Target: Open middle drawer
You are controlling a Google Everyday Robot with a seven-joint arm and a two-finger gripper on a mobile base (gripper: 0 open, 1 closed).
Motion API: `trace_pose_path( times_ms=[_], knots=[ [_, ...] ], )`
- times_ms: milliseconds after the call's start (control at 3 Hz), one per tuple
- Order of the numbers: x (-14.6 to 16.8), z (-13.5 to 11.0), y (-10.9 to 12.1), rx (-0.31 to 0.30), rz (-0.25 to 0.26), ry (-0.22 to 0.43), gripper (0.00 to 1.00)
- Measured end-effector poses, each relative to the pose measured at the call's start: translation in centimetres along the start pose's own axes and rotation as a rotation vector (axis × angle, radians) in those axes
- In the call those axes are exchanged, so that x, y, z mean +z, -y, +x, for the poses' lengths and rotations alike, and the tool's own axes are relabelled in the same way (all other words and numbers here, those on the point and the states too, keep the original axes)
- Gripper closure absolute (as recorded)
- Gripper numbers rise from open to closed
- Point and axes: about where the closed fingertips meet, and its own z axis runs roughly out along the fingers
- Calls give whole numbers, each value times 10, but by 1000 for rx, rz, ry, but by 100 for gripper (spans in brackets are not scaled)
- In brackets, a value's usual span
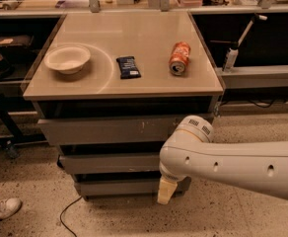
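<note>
The middle drawer (pixel 109 163) is the wide, shallow grey front between the larger scuffed front (pixel 124 130) above and the narrow front (pixel 119 186) below. It looks shut, and none of its inside shows. My white arm (pixel 233 164) comes in from the right and hides the drawer's right end. My gripper (pixel 165 191) is cream-coloured and points down in front of the cabinet's lower right. It hangs at the level of the lowest front, just below the middle drawer's right part.
On the cabinet top (pixel 134 33) stand a white bowl (pixel 67 59), a dark snack bar (pixel 128 66) and an orange can (pixel 179 58) lying on its side. A cable (pixel 67 211) and a shoe (pixel 3 209) lie on the floor at left. Shelving flanks both sides.
</note>
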Motion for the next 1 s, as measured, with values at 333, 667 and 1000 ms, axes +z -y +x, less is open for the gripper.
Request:
trace_pose_path(
  times_ms=[333, 667, 1000],
  knots=[
    [35, -6, 0, 30, -23, 41, 0],
    [72, -14, 8, 71, -29, 87, 0],
    [98, -16, 13, 94, -34, 108, 0]
  ],
)
